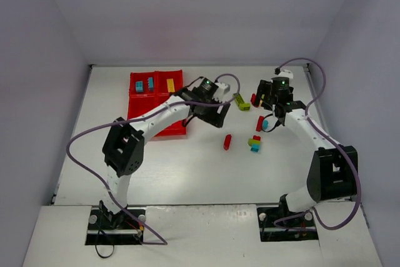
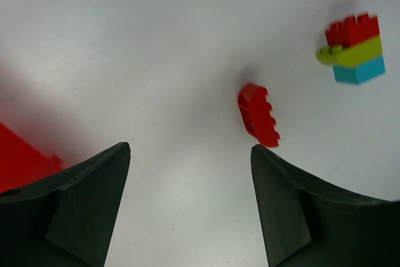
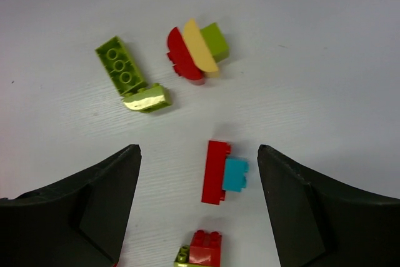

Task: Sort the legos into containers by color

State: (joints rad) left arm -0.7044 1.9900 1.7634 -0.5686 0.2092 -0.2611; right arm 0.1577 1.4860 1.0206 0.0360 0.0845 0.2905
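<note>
Red brick (image 2: 257, 115) just ahead of left gripper (image 2: 190, 149), offset toward one jaw, long axis fore-aft; jaws apart, empty. Right gripper (image 3: 199, 148) likewise apart, empty.

The left arm (image 1: 164, 112) covers part of the tray (image 1: 139, 107).

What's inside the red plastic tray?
Two small cyan plastic bricks sit in the far-left compartment, one yellow brick in the far-right. The left arm covers much of the near-right compartment, so its contents are hidden.
</note>
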